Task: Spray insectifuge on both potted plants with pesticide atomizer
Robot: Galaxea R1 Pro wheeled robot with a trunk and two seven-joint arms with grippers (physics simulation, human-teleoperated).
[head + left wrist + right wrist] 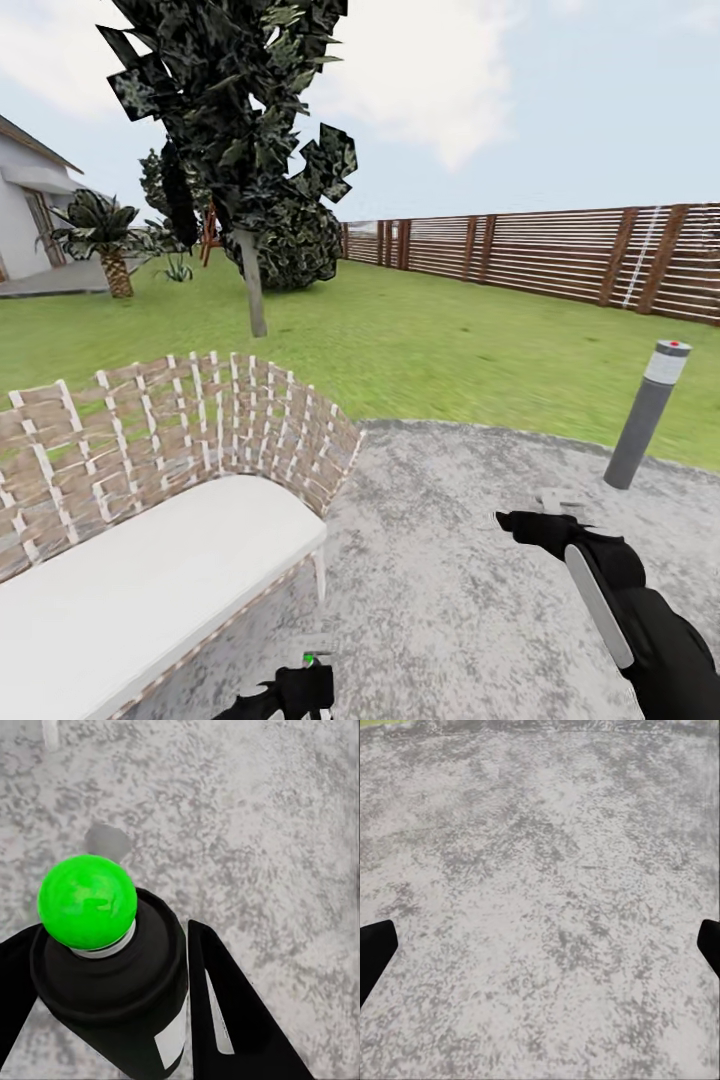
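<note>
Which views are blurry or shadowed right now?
Head view: even daylight, the lawn smeared and soft. Left wrist view: the pesticide atomizer close and slightly soft in the left tool, with a faint dark patch on the paving. Right wrist view: mottled, soft paving.

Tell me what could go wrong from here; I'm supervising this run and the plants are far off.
1. The atomizer sits between the left end effector's fingers, seemingly near its top, so it might slip while driving.
2. The wicker bench is close on the left; turning could clip it.
3. The grey bollard light stands by the paving's edge, near the right arm's path.
</note>
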